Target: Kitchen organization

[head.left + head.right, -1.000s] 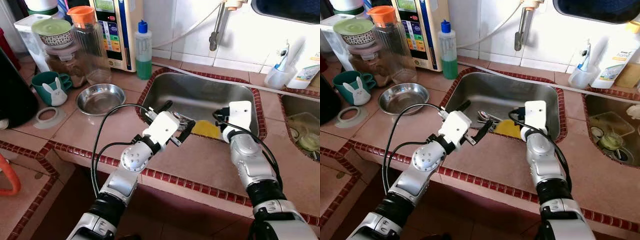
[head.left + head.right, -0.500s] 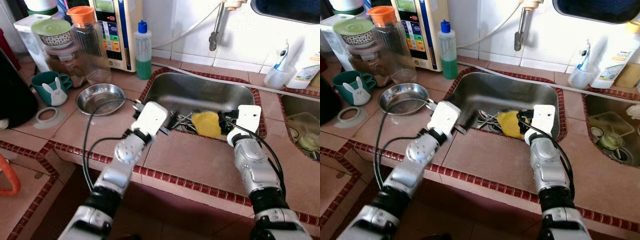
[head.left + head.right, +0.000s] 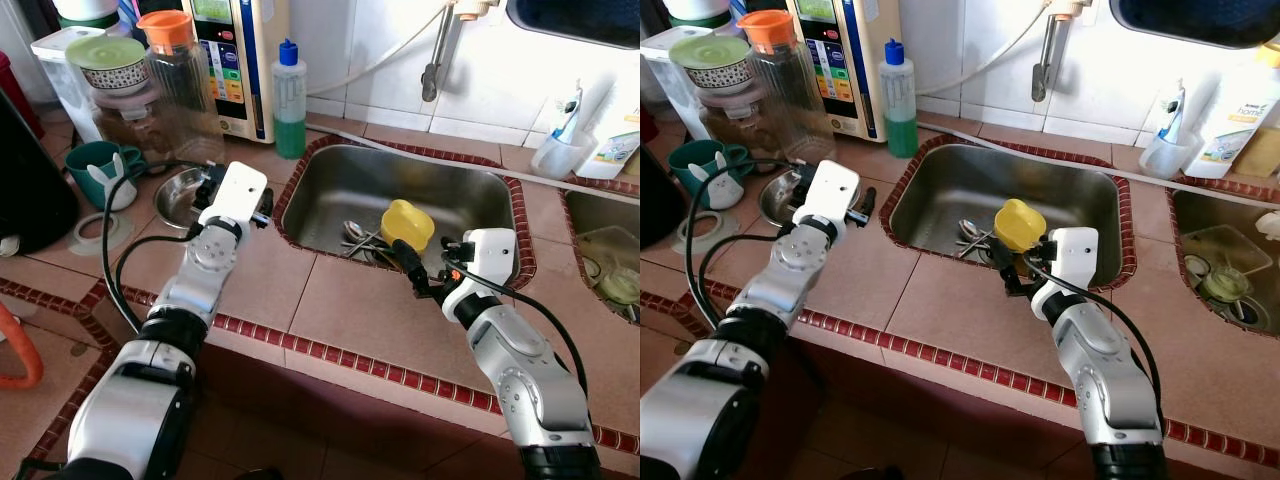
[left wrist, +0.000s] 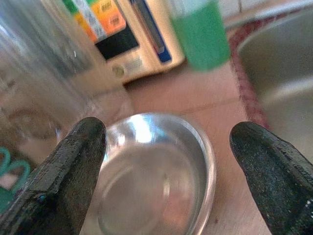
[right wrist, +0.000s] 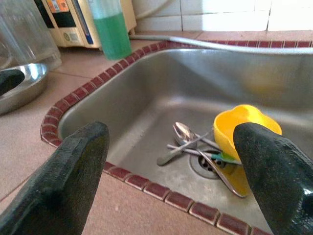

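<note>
Since 1 second ago the left arm has swung away from the sink edge over to the steel bowl [image 3: 186,194] on the tiled tabletop [image 3: 330,310], and the right arm has pulled back out of the basin. So now the left end effector [image 4: 166,161] is hanging right over that bowl, fingers spread wide apart with the rim sitting between them in the left wrist view, nothing gripped yet. Right end effector [image 3: 412,270] is at the near edge of the sink [image 3: 330,170], also spread open and empty going by the right wrist view. The yellow cup [image 3: 407,222] it was next to is down in the sink, tipped on its side by the drain, resting against a little pile of spoons [image 5: 188,142]. My read: the cup got dropped or nudged rather than picked, so that bit is probably not done, and the action has switched to the left side going for the bowl. The bowl sits just beside the clear jug with the orange lid [image 3: 180,80] and near the green bunny mug [image 3: 100,172], with the green soap bottle [image 3: 289,100] further back, so it's a tight spot and the thin shiny rim could easily slip out when the fingers close.
</note>
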{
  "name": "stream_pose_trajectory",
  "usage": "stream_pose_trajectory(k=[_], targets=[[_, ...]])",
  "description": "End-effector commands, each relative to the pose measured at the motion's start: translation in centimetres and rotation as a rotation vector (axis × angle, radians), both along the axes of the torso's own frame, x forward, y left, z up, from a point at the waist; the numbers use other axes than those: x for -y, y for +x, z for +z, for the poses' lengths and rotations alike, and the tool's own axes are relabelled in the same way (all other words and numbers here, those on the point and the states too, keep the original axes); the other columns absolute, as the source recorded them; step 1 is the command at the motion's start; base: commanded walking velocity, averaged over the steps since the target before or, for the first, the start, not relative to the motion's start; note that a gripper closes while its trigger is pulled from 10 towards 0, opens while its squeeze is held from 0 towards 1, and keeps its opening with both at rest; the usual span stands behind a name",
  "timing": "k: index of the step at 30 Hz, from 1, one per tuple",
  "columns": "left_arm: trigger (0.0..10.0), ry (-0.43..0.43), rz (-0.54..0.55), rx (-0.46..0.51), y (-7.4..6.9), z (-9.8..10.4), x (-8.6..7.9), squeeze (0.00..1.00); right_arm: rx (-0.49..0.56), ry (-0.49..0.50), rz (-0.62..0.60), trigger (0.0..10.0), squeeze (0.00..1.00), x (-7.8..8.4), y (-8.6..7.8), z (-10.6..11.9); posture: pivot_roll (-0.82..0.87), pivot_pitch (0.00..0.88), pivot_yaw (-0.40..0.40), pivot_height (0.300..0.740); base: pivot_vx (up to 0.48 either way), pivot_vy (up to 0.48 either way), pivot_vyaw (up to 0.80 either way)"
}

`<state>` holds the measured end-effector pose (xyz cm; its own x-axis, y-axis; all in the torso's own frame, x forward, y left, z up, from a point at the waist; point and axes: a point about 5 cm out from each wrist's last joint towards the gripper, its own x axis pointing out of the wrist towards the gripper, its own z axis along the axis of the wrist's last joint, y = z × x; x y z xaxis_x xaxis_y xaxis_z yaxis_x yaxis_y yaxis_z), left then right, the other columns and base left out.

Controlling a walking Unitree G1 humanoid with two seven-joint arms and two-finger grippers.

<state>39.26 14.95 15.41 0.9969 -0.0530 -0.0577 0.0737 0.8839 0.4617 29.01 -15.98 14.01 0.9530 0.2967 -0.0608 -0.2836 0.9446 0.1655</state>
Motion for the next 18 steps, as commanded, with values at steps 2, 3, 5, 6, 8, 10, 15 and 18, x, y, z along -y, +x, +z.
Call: stream_pose_trajectory(k=[2, 3, 5, 6, 8, 10, 15, 18], targets=[[10.0, 0.019, 0.032, -0.022, 0.3, 0.1, -0.6, 0.23, 0.001, -0.004, 0.015, 10.0, 0.57, 0.0, -0.3, 0.4, 0.08, 0.075, 0.022, 0.740, 0.000, 0.000, 0.00], [10.0, 0.011, 0.033, -0.096, 0.2, -0.7, -1.1, 0.00, -0.003, -0.009, 0.023, 10.0, 0.00, -0.1, -0.5, 0.8, 0.08, 0.074, 0.024, 0.740, 0.000, 0.000, 0.00], [10.0, 0.003, 0.030, -0.122, 0.2, -1.0, -1.2, 0.00, -0.003, -0.012, 0.026, 10.0, 0.00, -0.2, -0.5, 0.9, 0.08, 0.074, 0.024, 0.740, 0.000, 0.000, 0.00], [10.0, -0.004, 0.023, -0.145, 0.1, -1.3, -1.3, 0.00, -0.003, -0.015, 0.030, 10.0, 0.00, -0.2, -0.6, 1.0, 0.08, 0.073, 0.024, 0.740, 0.000, 0.000, 0.00], [10.0, 0.001, 0.011, -0.185, 0.0, -1.8, -1.4, 0.00, 0.000, -0.023, 0.036, 10.0, 0.00, -0.4, -0.6, 1.3, 0.08, 0.071, 0.026, 0.740, 0.000, 0.000, 0.00], [10.0, 0.002, -0.001, -0.219, -0.1, -2.2, -1.5, 0.00, 0.002, -0.030, 0.040, 10.0, 0.00, -0.5, -0.5, 1.6, 0.08, 0.071, 0.026, 0.740, 0.000, 0.000, 0.00], [10.0, -0.025, -0.056, -0.320, -0.5, -3.2, -1.2, 0.00, 0.001, -0.045, 0.048, 10.0, 0.00, -0.7, -0.5, 1.8, 0.08, 0.068, 0.026, 0.740, 0.000, 0.000, 0.00], [9.3, -0.041, -0.089, -0.356, -0.6, -3.5, -1.0, 0.00, -0.003, -0.052, 0.045, 10.0, 0.00, -0.6, -0.5, 1.8, 0.08, 0.066, 0.024, 0.740, 0.000, 0.000, 0.00]])
